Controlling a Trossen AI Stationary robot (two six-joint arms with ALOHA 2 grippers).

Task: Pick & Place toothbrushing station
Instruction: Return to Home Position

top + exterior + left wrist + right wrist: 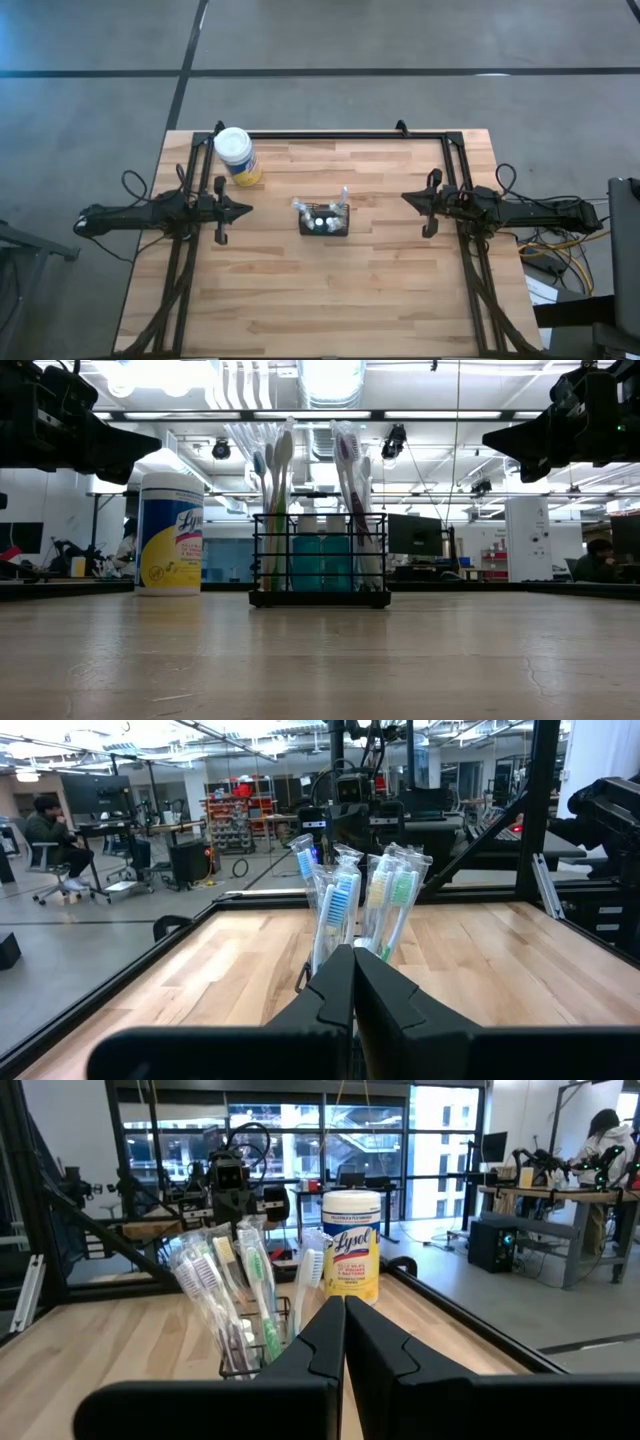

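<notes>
2 closed: left gripper [247, 209], right gripper [405, 197]; caddy [326, 231] btwn, well apart.

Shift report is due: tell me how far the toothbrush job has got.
Looks nearly finished. Done: the toothbrushes stand in the caddy mid-table, and none lies loose on the table. In hand: nothing; the left gripper and right gripper are shut, empty, and well clear of the caddy on either side. Left: probably only parking the arms.
</notes>
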